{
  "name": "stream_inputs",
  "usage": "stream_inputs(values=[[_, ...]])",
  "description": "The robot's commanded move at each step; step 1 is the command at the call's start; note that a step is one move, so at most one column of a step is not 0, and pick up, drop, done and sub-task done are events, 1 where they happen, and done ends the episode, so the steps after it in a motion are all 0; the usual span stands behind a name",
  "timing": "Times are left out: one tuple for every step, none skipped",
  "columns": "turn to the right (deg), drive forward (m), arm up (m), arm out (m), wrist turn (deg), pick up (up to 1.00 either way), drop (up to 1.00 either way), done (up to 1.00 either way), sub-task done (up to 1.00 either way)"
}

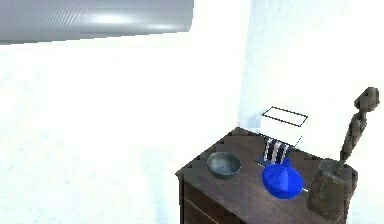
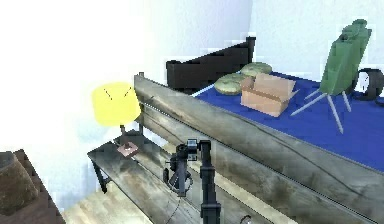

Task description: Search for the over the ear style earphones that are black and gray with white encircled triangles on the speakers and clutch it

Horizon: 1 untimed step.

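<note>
At the arm side view's right edge, a dark curved thing with a grey band lies on the blue bed; its shape is too cut off to name. My gripper shows low in the middle, left of the dark arm bar and in front of the wooden bench's backrest. I cannot tell whether it holds anything.
On the bed are a cardboard box, green cushions and a green can on a tripod. A yellow lamp stands on the wooden bench. Ahead, a dark dresser carries a grey bowl, a blue dish, a wire rack and a statue.
</note>
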Motion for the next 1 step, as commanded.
stream_inputs(values=[[0.0,0.0,0.0,0.0,45.0,0.0,0.0,0.0,0.0]])
